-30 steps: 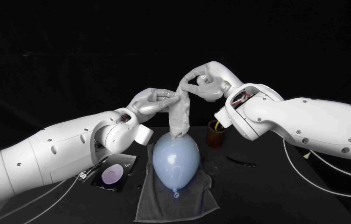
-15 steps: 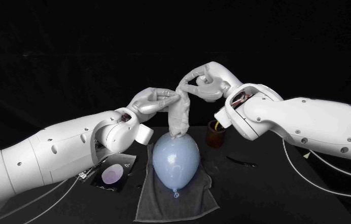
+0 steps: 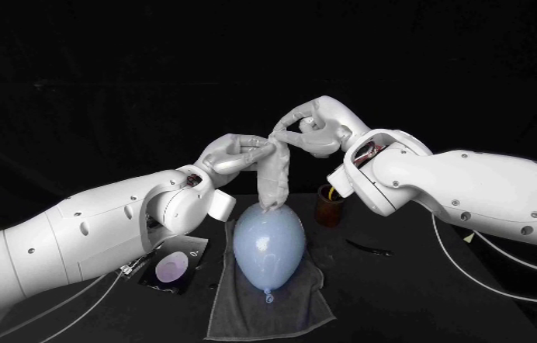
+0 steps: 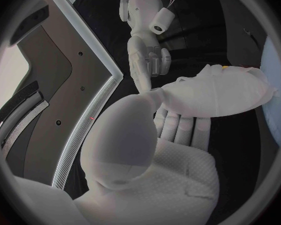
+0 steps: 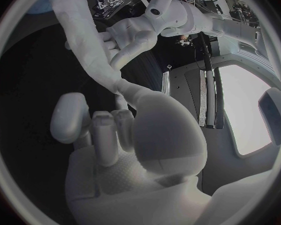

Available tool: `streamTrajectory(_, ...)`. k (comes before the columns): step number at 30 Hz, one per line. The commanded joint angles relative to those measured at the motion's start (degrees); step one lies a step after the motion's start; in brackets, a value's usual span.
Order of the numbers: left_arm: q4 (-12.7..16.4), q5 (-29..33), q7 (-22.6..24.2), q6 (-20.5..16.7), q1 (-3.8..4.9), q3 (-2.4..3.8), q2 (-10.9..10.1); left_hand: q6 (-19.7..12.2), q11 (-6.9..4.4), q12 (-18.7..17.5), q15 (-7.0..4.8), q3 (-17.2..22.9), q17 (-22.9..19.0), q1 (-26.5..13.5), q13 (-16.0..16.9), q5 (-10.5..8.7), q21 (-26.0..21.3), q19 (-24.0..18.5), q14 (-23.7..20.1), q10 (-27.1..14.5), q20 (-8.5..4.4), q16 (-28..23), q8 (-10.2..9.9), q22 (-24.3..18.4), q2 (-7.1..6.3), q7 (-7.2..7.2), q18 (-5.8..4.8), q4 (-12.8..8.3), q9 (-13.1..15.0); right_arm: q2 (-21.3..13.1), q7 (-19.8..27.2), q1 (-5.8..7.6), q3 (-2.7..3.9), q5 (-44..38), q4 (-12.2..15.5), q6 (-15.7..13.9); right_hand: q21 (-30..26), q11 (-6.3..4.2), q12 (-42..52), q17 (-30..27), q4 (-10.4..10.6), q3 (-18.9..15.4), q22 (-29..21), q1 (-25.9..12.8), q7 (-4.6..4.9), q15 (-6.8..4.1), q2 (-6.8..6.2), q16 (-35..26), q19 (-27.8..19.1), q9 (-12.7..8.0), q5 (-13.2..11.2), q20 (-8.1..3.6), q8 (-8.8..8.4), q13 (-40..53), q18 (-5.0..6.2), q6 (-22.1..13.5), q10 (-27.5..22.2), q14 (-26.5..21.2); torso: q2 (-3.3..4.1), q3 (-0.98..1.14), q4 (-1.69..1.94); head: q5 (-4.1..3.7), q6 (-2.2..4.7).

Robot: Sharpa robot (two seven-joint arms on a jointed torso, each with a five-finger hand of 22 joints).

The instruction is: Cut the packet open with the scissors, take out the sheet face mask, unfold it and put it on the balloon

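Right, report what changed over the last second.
Nothing visibly changed. The left hand and the right hand still hold the pale sheet face mask up between them. Its lower end hangs down to the top of the light blue balloon, which lies on the grey towel as before.

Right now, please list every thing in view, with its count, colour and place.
sheet mask: one, pale grey, hanging between both hands, lower end reaching the balloon's top
balloon: one, pale blue, lying on the towel
towel: one, grey, on the table under the balloon
packet: one, dark with a pale oval, left of the towel
cup: one, brown, right of the balloon
scissors: one pair, dark, right of the towel
table: one, black
left hand: one, silver, holds the mask's top
right hand: one, silver, holds the mask's top
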Motion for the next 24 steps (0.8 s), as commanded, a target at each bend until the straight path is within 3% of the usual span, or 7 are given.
streamTrajectory(1,0.0,1.1,1.2,-0.7,0.11,0.09,0.1,0.9,-0.34,0.2,-0.28,1.1,0.3,0.4,0.2,-0.22,0.3,0.7,1.2,1.6,-0.17,0.1,0.6,0.1,0.78,-0.11,0.86,-0.5,0.4,0.0,0.5,-0.02,0.03,0.4,-0.2,0.4,-0.1,-0.56,0.0,15.1,-0.1,0.2,8.7,0.1,0.05,-0.22,0.63,0.2,-0.1,0.2,0.3,-0.06,0.28,11.7,0.12,0.2,3.3,6.0,-0.01,0.00,0.02,-0.05,0.02)
streamTrajectory(3,0.0,1.4,1.4,-0.7,0.12,0.09,0.1,1.8,-0.93,0.6,-1.06,2.4,1.0,0.9,0.3,-0.17,1.4,2.3,3.4,3.4,-0.84,1.2,1.2,0.5,1.37,-0.46,0.95,-1.5,0.8,0.0,0.5,-0.02,0.03,1.1,-0.5,0.2,-0.3,-0.55,-0.4,15.1,0.0,0.2,8.6,0.1,0.06,-0.22,0.66,0.2,-0.2,0.2,0.3,-0.06,0.30,11.4,0.16,0.1,3.1,6.0,-0.02,-0.01,0.02,-0.03,0.06)
streamTrajectory(5,0.1,1.6,1.6,-0.7,0.12,0.09,0.1,2.6,-1.57,0.8,-2.19,2.9,2.4,0.3,0.3,-0.27,4.2,5.9,6.7,5.3,-2.52,3.6,1.8,1.8,1.71,-0.87,0.88,-2.6,1.3,0.1,0.6,-0.02,0.02,2.0,-0.9,-0.1,-0.9,-0.48,-1.8,15.1,0.0,0.3,8.5,-0.2,0.17,-0.19,0.79,0.2,-0.4,0.3,0.3,-0.05,0.34,10.4,0.26,-0.5,2.3,6.0,-0.02,-0.02,0.00,0.00,0.10)
streamTrajectory(7,0.1,1.7,1.7,-0.5,0.12,0.09,0.1,2.9,-1.96,1.1,-2.73,3.0,3.2,0.0,0.4,-0.27,5.6,7.3,8.0,6.5,-3.44,4.9,1.9,2.5,2.12,-1.10,0.83,-3.2,1.5,0.3,0.6,-0.02,0.01,3.0,-1.5,-0.4,-1.8,-0.13,-3.2,15.0,0.1,0.0,8.3,-0.8,0.65,0.02,0.20,0.2,-0.7,0.1,0.2,0.03,-0.21,9.4,0.39,-2.3,1.5,5.9,-0.01,-0.02,-0.01,-0.04,0.14)
streamTrajectory(13,0.5,1.8,1.7,1.0,0.12,0.09,-0.1,3.0,-2.44,1.7,-3.08,3.2,4.1,-0.3,0.6,-0.23,6.3,7.0,8.0,8.0,-3.80,5.9,1.8,3.0,2.55,-1.42,0.56,-3.8,1.7,1.0,0.3,0.00,-0.06,4.9,-3.3,-0.8,-6.4,2.45,-11.7,13.1,2.3,-3.6,7.1,-4.4,3.67,2.19,-2.71,-0.7,-2.5,-1.7,0.3,1.43,-3.98,3.4,0.86,-8.8,-4.0,5.4,-0.02,-0.01,0.02,-0.02,0.20)
streamTrajectory(24,1.4,1.4,1.2,2.5,0.12,0.09,-0.4,2.7,-2.78,2.4,-3.54,4.7,6.1,-0.4,0.7,-0.24,8.6,5.7,7.7,9.4,-4.41,8.3,0.7,4.6,3.36,-1.51,0.13,-6.4,1.6,2.0,0.0,0.03,-0.13,6.0,-6.0,-1.8,-7.4,2.99,-12.9,12.6,2.7,-4.3,6.8,-4.3,4.20,2.74,-3.02,-0.9,-2.9,-2.2,0.3,2.01,-4.84,2.5,1.02,-9.7,-4.9,5.2,0.00,-0.02,0.01,-0.05,0.26)
